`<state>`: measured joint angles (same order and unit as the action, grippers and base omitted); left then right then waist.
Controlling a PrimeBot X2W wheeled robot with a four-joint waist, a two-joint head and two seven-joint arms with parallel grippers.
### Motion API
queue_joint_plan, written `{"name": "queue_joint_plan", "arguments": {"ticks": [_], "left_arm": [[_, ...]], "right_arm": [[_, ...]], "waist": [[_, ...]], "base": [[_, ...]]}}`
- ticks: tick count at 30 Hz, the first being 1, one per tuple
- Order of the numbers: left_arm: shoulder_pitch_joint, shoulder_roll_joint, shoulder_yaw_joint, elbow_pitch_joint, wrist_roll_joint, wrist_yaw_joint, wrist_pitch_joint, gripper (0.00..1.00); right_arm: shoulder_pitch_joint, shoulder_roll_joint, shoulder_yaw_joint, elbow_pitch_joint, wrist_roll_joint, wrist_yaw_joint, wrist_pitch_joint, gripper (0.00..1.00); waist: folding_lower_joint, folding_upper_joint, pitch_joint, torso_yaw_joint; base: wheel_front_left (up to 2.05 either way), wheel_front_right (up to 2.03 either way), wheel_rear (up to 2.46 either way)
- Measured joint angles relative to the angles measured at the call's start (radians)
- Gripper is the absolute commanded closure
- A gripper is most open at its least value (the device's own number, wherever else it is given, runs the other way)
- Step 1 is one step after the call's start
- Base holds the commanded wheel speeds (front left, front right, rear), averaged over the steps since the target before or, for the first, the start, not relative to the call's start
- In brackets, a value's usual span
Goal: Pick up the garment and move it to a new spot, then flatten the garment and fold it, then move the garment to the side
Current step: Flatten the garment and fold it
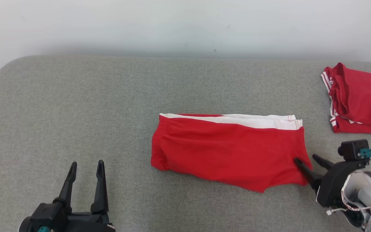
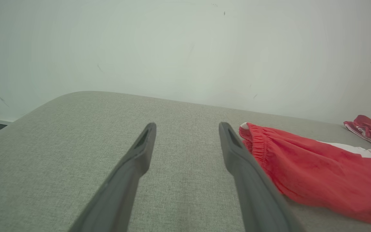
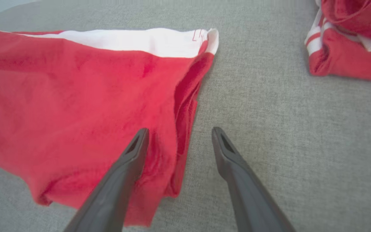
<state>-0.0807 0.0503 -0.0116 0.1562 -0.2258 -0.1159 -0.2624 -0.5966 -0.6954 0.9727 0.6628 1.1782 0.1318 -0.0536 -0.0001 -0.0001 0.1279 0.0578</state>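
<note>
Shorts of soft red cloth with a white side stripe (image 1: 227,151) are seen lying folded flat around the middle of the grey fabric-covered bench (image 1: 76,96). Stuff like this is probably light and floppy, nothing fragile, but the layers can be expected to slide apart, so every layer at a short edge should get pinched together. The right gripper (image 1: 305,158) is moving at the shorts' right edge, fingers apart, nothing clamped. The left gripper (image 1: 87,163) is spread open too, well apart from the cloth. Another folded red-and-white garment (image 1: 359,96) is sat far right.
</note>
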Motion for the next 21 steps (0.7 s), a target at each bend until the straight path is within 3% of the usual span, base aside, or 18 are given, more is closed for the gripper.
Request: {"name": "queue_joint_plan", "arguments": {"ticks": [6,17,18,19,20,21], "left_arm": [[-0.002,0.0,-0.007,0.0,0.0,-0.003,0.0,0.0],[-0.017,0.0,-0.028,0.004,-0.011,-0.003,0.0,0.0],[-0.019,0.0,-0.028,0.004,-0.011,-0.003,0.0,0.0],[-0.02,0.0,-0.027,0.005,-0.011,-0.003,0.0,0.0],[-0.02,0.0,-0.027,0.006,-0.012,-0.003,0.0,0.0],[-0.02,0.0,-0.026,0.007,-0.012,-0.003,0.0,0.0]], "right_arm": [[-0.047,0.04,-0.031,0.07,-0.052,0.0,0.021,0.0],[-0.118,0.116,-0.069,0.226,-0.081,0.0,0.159,0.0],[-0.121,0.119,-0.068,0.227,-0.076,0.0,0.183,0.16],[-0.123,0.121,-0.068,0.226,-0.069,-0.002,0.203,0.51],[-0.125,0.123,-0.07,0.224,-0.063,-0.003,0.221,0.51],[-0.125,0.123,-0.072,0.222,-0.054,-0.003,0.239,0.74]], "waist": [[0.0001,0.0,0.002,0.013],[0.0,0.0001,0.023,0.057],[0.0,0.0,0.024,0.06],[0.0,0.0,0.024,0.063],[0.0,0.0001,0.024,0.064],[0.0,0.0,0.024,0.065]], "base": [[0.0,0.0,0.0],[0.0,0.0,0.0],[0.0,0.0,0.0],[0.0,0.0,0.0],[0.0,0.0,0.0],[0.0,0.0,0.0]]}}
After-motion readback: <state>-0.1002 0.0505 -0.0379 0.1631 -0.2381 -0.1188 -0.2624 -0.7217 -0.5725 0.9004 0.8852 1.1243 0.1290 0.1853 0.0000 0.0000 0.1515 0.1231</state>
